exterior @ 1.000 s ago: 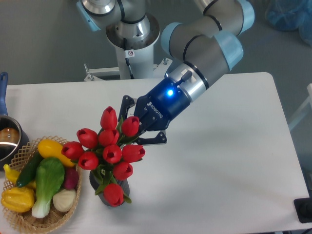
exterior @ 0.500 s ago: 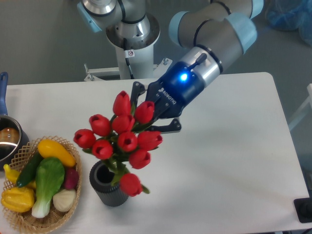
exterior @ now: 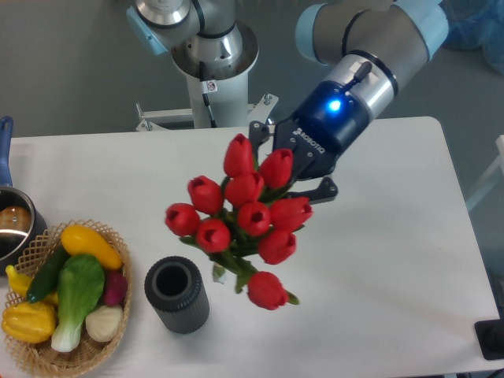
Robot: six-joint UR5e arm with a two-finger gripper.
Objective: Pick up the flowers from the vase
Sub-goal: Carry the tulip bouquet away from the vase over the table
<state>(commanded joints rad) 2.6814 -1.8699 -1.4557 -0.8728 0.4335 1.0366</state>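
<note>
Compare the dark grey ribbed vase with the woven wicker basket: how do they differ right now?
The dark grey ribbed cylindrical vase stands with its mouth empty; the woven wicker basket is full of yellow, green and white vegetables. The vase is narrow with straight ribbed sides; the basket is wide, shallow and woven. The vase is dark grey, the basket tan. Both sit on the white table, side by side at its left.

Bright red tulip bunch with green stems. Ribbed dark grey cylinder vase, plain white surface. Gripper is black, glowing blue.
</note>
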